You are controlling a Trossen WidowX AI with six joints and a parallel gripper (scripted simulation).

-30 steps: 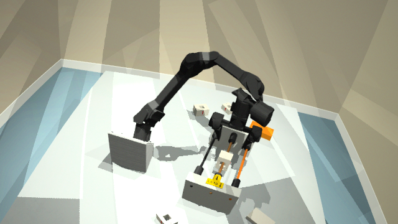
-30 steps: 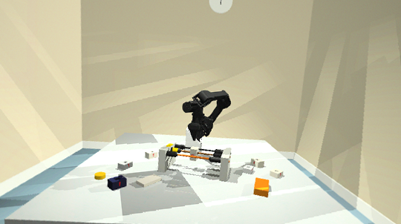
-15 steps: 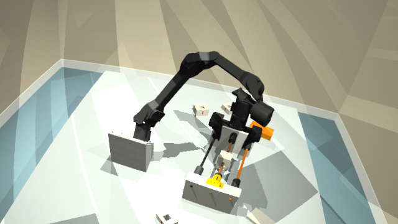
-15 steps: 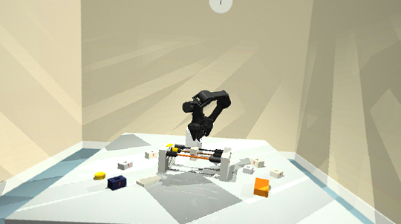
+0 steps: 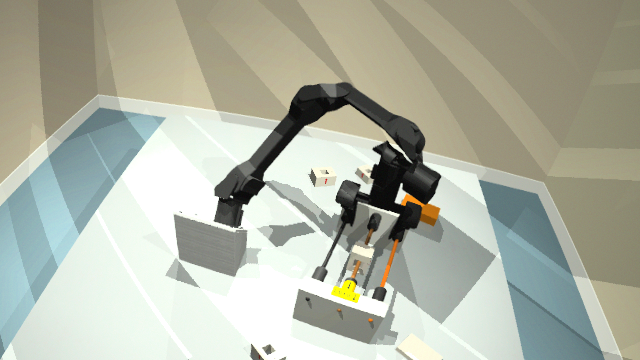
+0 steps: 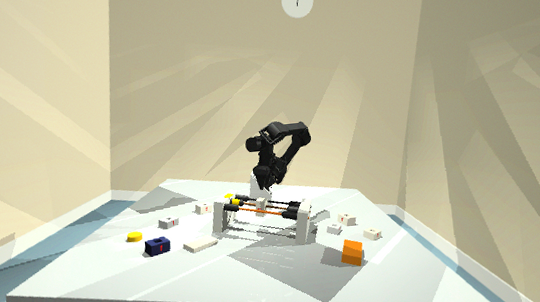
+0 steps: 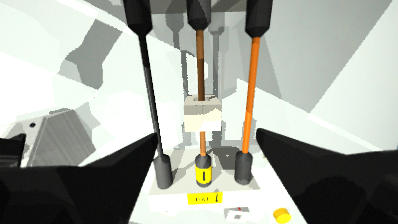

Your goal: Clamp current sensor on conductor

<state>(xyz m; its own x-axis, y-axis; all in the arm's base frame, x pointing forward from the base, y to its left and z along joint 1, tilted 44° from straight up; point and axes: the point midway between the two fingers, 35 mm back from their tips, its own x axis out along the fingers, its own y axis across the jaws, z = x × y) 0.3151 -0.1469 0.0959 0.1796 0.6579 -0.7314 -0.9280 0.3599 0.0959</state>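
Observation:
The off-white sensor [image 5: 362, 252] [image 6: 260, 206] [image 7: 202, 116] sits around the middle, copper-brown conductor [image 7: 200, 60], which passes through it. Its faces look together, with a thin seam in the wrist view; the latch and the arrow cannot be made out. This conductor ends in a yellow-banded sleeve [image 7: 203, 174] beside the yellow LOAD label [image 5: 346, 294] [image 7: 205, 198] on the end block. My gripper [image 5: 372, 227] [image 7: 207, 134] is wide open and empty above the rack. In the wrist view its fingers stand on either side of the sensor, clear of it.
A black conductor [image 7: 150, 95] and an orange conductor [image 7: 251, 95] flank the middle one. An orange block [image 5: 429, 214] [image 6: 352, 253], a dark blue block [image 6: 157, 246], a yellow disc [image 6: 134, 237] [image 7: 282, 215], a cream slab [image 5: 419, 347] [image 6: 200, 244] and several pale blocks lie around the rack.

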